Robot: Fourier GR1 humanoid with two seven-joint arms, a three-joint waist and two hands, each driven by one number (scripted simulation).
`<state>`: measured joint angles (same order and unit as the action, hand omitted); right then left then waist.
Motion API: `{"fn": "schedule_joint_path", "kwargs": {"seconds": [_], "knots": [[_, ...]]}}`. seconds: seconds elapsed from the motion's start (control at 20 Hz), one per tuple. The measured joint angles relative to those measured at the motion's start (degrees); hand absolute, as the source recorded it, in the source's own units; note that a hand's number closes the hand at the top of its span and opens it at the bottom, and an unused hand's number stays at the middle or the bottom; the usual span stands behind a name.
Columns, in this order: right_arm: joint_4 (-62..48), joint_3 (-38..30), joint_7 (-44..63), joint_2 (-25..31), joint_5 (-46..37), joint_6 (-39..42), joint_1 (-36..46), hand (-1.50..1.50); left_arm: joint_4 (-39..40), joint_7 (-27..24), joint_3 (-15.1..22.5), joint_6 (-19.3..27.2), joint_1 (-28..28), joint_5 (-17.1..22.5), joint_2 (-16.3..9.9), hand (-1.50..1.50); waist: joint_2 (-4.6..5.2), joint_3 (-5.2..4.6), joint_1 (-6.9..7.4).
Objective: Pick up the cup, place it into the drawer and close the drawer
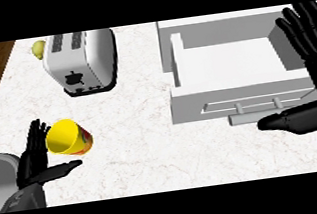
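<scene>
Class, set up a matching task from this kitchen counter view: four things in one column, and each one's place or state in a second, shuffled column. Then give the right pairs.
Things:
1. cup
2. toaster
3. drawer
4. right hand

Places or states:
A. pulled open, nothing inside
B. yellow, upright, beside the open left hand
C. open, fingers straight, at the drawer's right side
D. silver, standing at the counter's far left

Pairs: 1-B, 2-D, 3-A, 4-C
</scene>
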<state>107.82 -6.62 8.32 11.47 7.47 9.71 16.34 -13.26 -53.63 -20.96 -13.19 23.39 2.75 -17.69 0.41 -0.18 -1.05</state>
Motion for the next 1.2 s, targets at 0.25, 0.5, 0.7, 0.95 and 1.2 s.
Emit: {"fn": "schedule_joint_path", "kwargs": {"seconds": [0.25,0.5,0.7,0.95,1.2], "knots": [[0.2,0.6,0.0,-0.8,-0.5,-0.6,0.2,-1.50,2.2,-2.3,0.3,1.7,1.2,-0.9,1.4,-1.50,0.15,-0.06,-0.31],[-1.4,-1.0,-1.7,0.6,0.7,1.5,-0.5,-1.50,3.4,-2.4,0.2,0.7,1.9,-1.2,0.1,-1.50,0.23,-0.08,-0.51],[-1.1,-1.1,-1.5,0.7,0.8,1.6,-0.7,-1.50,3.7,-2.2,0.4,0.3,3.4,-1.3,1.5,-1.50,0.25,-0.08,-0.66],[-0.7,-0.7,0.2,0.5,0.8,1.0,0.4,-1.50,3.2,-1.5,0.5,-3.6,4.1,-0.9,2.5,1.50,0.27,-0.11,-0.66],[-1.4,-0.6,-0.3,0.5,0.0,0.8,0.9,-1.50,0.1,-5.5,0.4,1.5,3.9,-1.5,2.9,1.50,0.36,-0.10,-0.50]]}}
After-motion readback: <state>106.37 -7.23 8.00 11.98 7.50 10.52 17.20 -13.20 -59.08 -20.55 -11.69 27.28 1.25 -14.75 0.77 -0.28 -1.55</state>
